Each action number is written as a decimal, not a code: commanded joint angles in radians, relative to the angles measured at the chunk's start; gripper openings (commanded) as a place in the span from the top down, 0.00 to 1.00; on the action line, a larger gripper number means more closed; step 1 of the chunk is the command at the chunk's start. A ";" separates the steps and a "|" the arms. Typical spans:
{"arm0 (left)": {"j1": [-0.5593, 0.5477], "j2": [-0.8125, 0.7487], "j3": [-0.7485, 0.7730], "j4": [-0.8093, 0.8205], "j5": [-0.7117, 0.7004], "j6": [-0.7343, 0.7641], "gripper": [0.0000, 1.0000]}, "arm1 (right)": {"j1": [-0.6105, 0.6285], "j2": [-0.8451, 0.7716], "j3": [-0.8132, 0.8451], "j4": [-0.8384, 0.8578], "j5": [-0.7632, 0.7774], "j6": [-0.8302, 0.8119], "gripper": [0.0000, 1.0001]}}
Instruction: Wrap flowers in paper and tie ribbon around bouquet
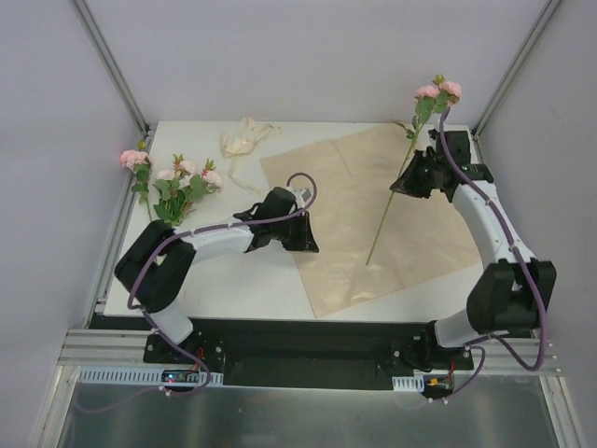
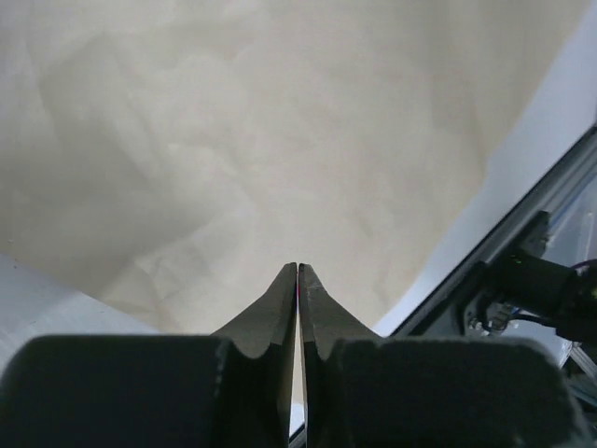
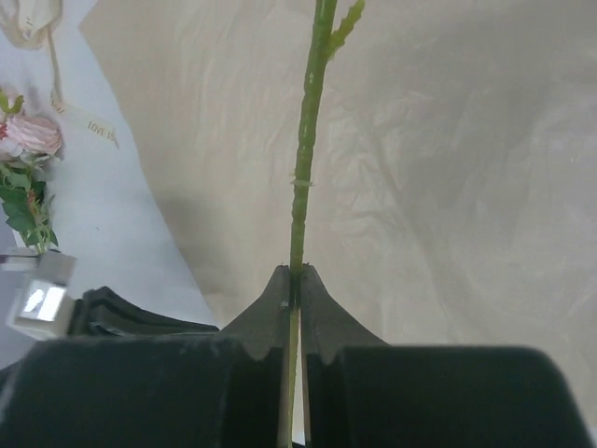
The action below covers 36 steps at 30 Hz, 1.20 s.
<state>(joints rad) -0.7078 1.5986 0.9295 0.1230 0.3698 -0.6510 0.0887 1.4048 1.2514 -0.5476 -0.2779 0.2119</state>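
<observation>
Tan paper (image 1: pixel 345 187), one sheet, lies flat on the table (image 1: pixel 233 271), right of centre. One cream ribbon (image 1: pixel 244 140) sits bunched by its far-left corner. Over the sheet the right gripper (image 3: pixel 294 273) is pinching a single flower stem (image 1: pixel 384 224), tilted, two pink blooms up top. The other flowers (image 1: pixel 182 187), four blooms as far as I can count, lie at the table's left. Over the paper's left edge, the left gripper (image 2: pixel 298 269) is pressed together with nothing between its fingers.

The word "LOVE" is printed on the ribbon (image 3: pixel 93 124), at ten o'clock in the right wrist view. What follows it cannot be read.
</observation>
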 commanded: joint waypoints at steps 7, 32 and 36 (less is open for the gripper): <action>-0.041 0.224 -0.041 0.199 0.175 -0.177 1.00 | -0.017 0.327 0.261 -0.034 -0.027 -0.034 1.00; -0.133 0.302 -0.144 0.313 0.245 -0.312 1.00 | -0.020 0.759 0.430 0.075 -0.026 -0.089 0.99; -0.133 0.302 -0.147 0.311 0.242 -0.317 1.00 | -0.020 0.792 0.450 0.072 -0.017 -0.088 0.99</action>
<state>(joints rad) -0.8322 1.8980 0.8028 0.4553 0.6258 -0.9775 0.0753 2.1803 1.6428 -0.4992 -0.2958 0.1398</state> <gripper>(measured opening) 0.002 0.033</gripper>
